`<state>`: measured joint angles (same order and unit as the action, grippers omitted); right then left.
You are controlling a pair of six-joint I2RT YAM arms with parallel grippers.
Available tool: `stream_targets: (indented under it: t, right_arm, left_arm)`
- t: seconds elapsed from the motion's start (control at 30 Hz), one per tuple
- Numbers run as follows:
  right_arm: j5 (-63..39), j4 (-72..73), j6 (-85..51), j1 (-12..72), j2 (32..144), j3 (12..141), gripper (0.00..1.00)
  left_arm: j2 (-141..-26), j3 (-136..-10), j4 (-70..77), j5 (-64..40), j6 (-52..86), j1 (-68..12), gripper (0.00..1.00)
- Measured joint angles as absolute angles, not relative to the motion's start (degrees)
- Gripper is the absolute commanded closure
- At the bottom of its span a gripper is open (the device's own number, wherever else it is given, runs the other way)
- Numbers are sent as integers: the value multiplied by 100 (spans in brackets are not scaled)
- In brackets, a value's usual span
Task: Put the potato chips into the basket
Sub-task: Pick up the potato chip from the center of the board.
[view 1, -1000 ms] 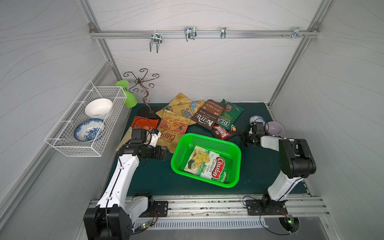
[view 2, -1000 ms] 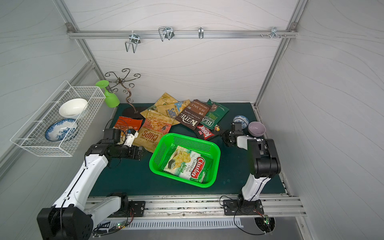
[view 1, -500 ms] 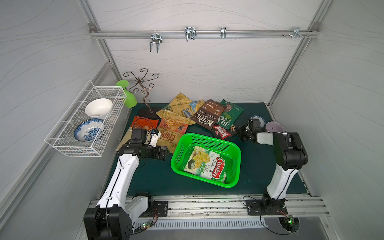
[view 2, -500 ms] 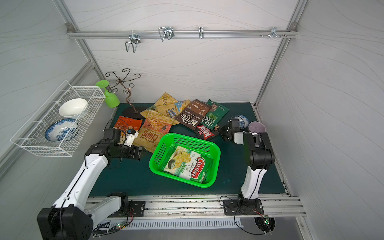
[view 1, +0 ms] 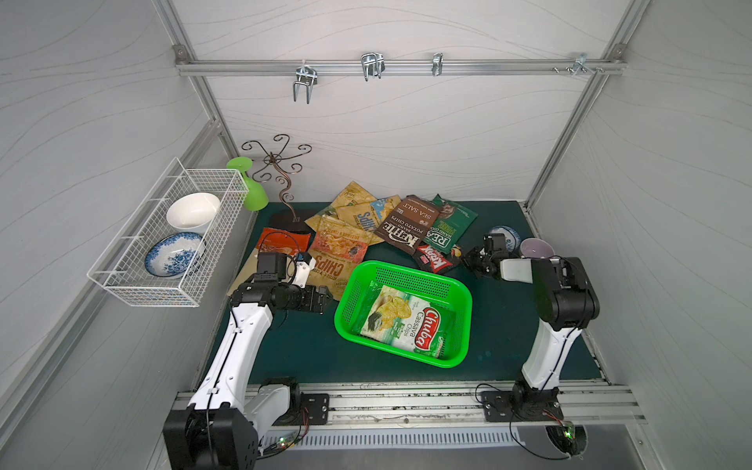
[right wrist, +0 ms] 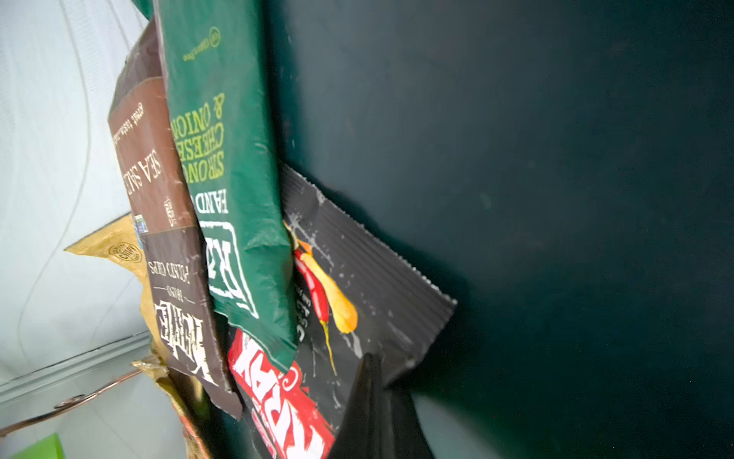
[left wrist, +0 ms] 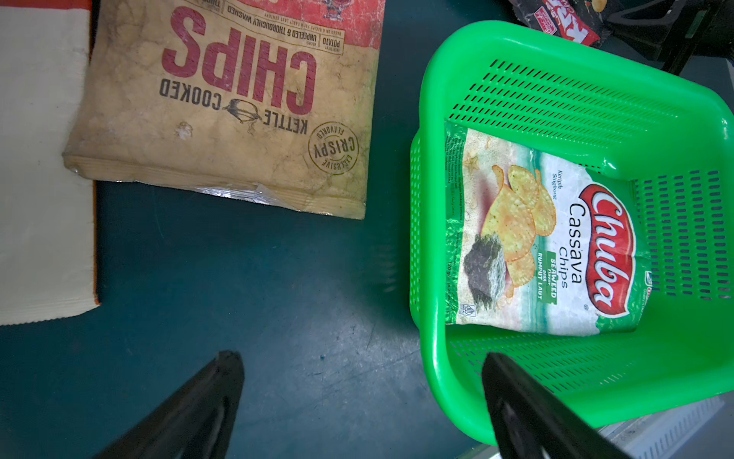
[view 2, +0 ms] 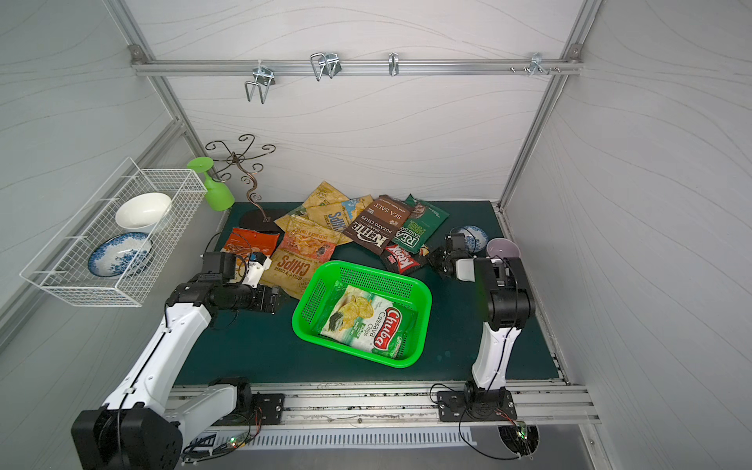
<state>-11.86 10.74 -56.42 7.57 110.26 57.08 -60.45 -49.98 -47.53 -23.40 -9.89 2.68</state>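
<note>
The green basket (view 1: 342, 321) (view 2: 300, 325) (left wrist: 433, 99) stands mid-mat with the green-white Chuba bag (view 1: 407, 321) (left wrist: 556, 246) lying flat inside. Behind it lie the other potato chips: tan CHIPS (view 1: 337, 264) (left wrist: 238, 111), brown Kettle (view 1: 407, 228), dark green (view 1: 451, 228), orange (view 1: 280, 242) and black-red Krax (view 1: 435, 260) (right wrist: 357, 278). My right gripper (view 1: 468, 258) (right wrist: 371, 365) is shut on the crimped corner of the Krax bag, low on the mat. Left of the basket, my left gripper (view 1: 325, 299) (left wrist: 359, 359) hangs open and holds nothing.
On the left wall hangs a white wire rack (view 1: 122, 280) with two bowls. A metal scroll stand (view 1: 280, 171) and a green goblet (view 1: 250, 191) stand at the back left. A blue-white bowl (view 1: 506, 236) and a purple cup (view 1: 535, 248) sit behind the right wrist.
My right gripper has slid left to the Krax bag and its jaws have closed on the bag's corner. The left arm has stayed where it was.
</note>
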Motion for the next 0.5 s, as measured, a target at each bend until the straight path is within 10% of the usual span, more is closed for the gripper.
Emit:
stream_targets:
  t: [0.5]
  right_arm:
    - [-967,-228,-4670,762,9094,5708,100]
  left_arm:
    - [-5990,-4998,-4753,-2346,-991,268,2]
